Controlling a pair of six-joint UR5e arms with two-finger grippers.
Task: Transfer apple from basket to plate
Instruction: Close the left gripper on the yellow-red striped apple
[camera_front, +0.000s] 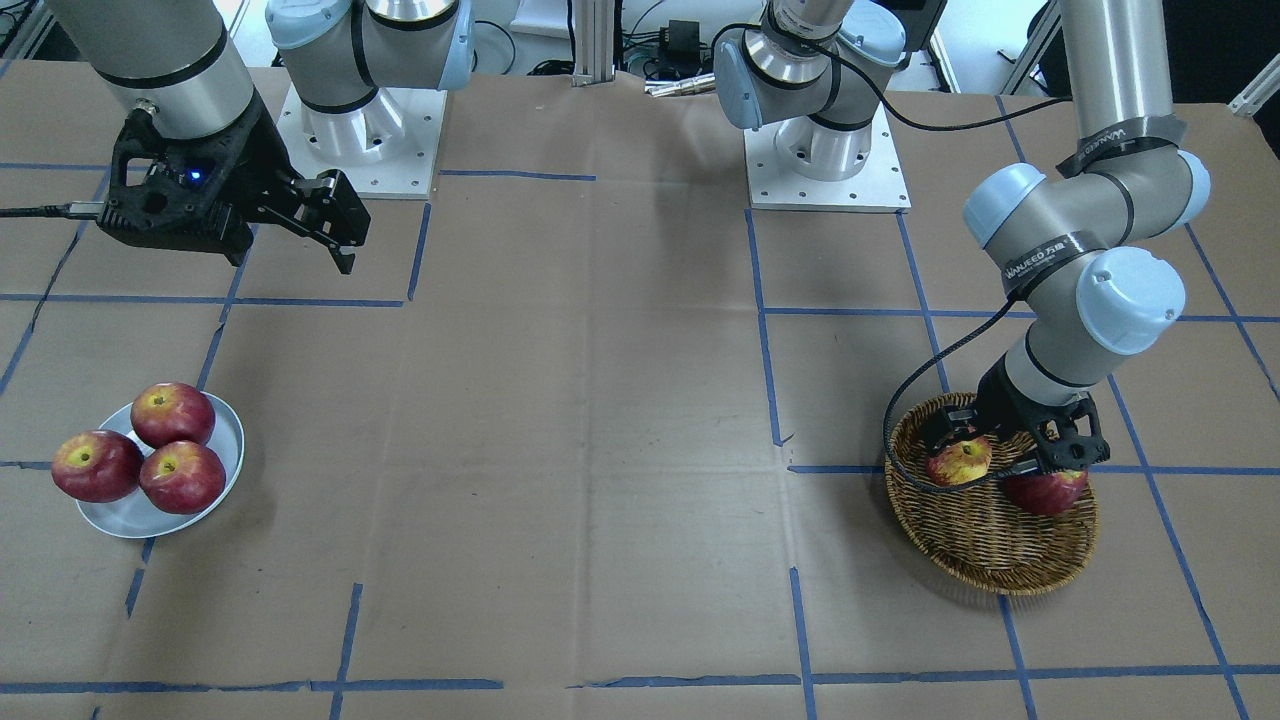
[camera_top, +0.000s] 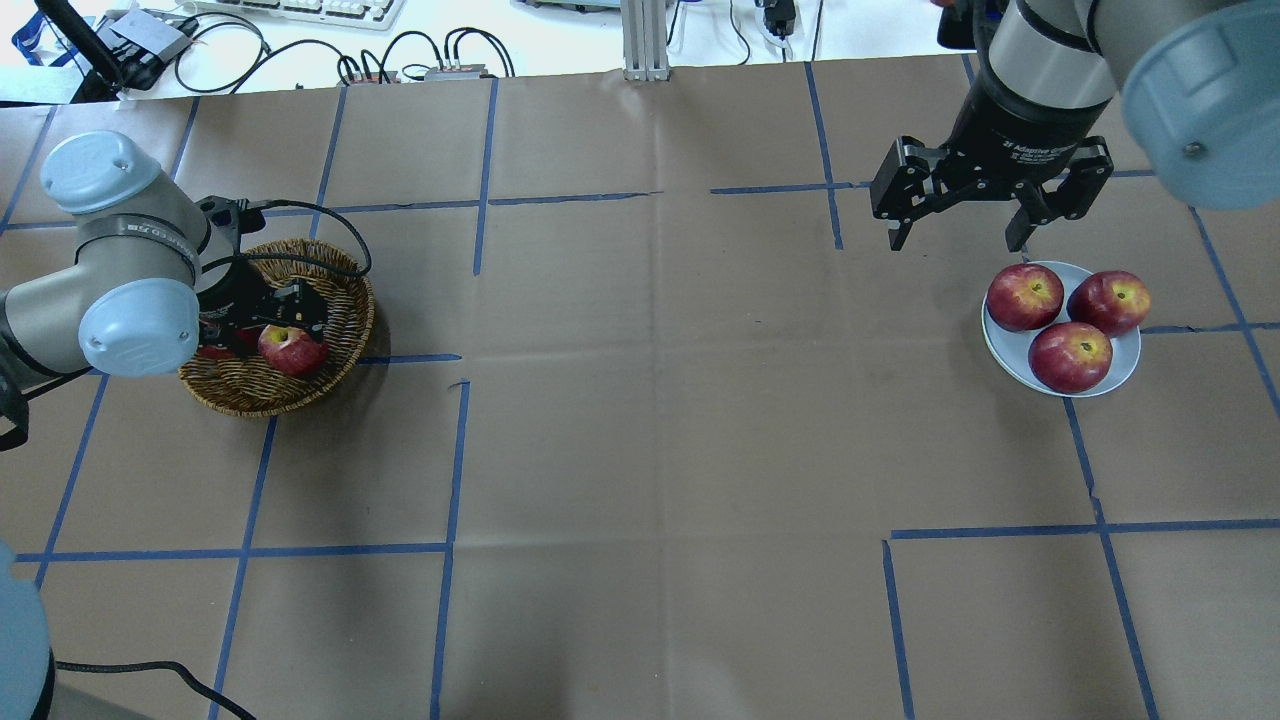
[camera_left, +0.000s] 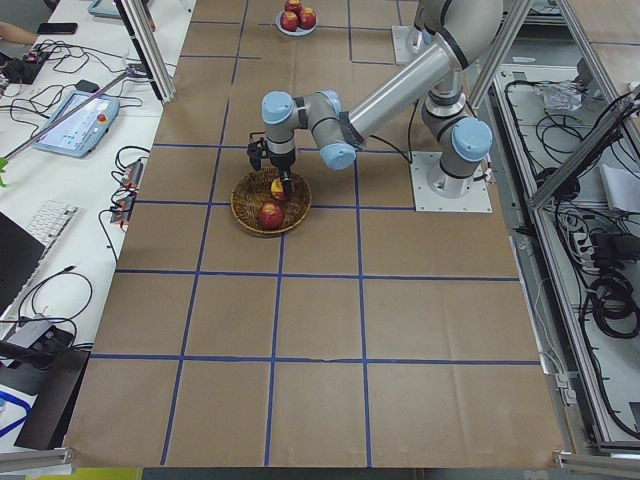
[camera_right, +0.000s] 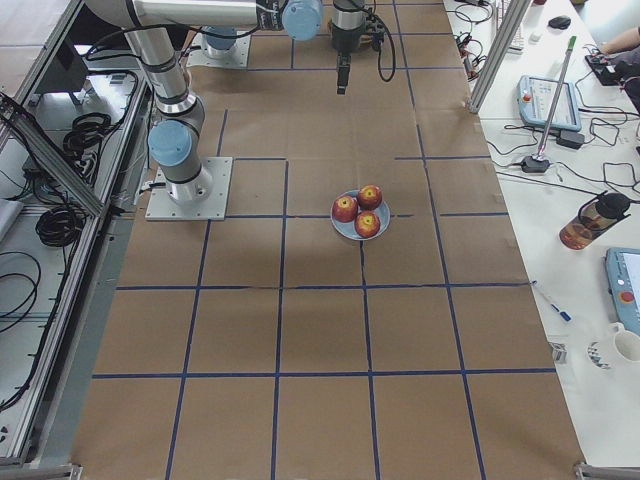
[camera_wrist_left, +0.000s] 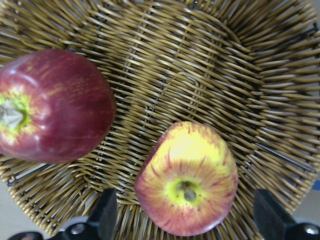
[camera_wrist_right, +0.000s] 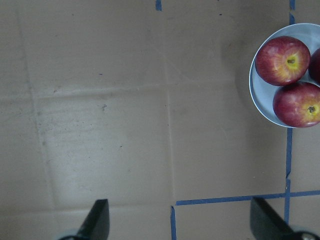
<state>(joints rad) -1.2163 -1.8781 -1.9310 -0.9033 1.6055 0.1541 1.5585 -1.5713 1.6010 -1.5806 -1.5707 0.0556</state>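
The apple (camera_wrist_left: 187, 180), pinkish-red with yellow patches, lies in the wicker basket (camera_wrist_left: 200, 65) next to a dark red apple (camera_wrist_left: 52, 105). It also shows in the overhead view (camera_top: 290, 350) and the front view (camera_front: 958, 462). My left gripper (camera_wrist_left: 187, 220) is open and low inside the basket (camera_top: 250, 390), its fingers (camera_wrist_left: 106, 215) on either side of the apple and apart from it. The pale plate (camera_top: 1005, 350) on my right side of the table holds three dark red apples (camera_top: 1070, 355). My right gripper (camera_top: 957, 240) hangs open and empty above the table just beside the plate.
The table is brown paper with blue tape lines (camera_top: 450, 450). The two arm bases (camera_front: 825, 150) stand at the robot's edge. A black cable (camera_top: 300, 215) loops over the basket's rim. Keyboards and cables lie beyond the far table edge.
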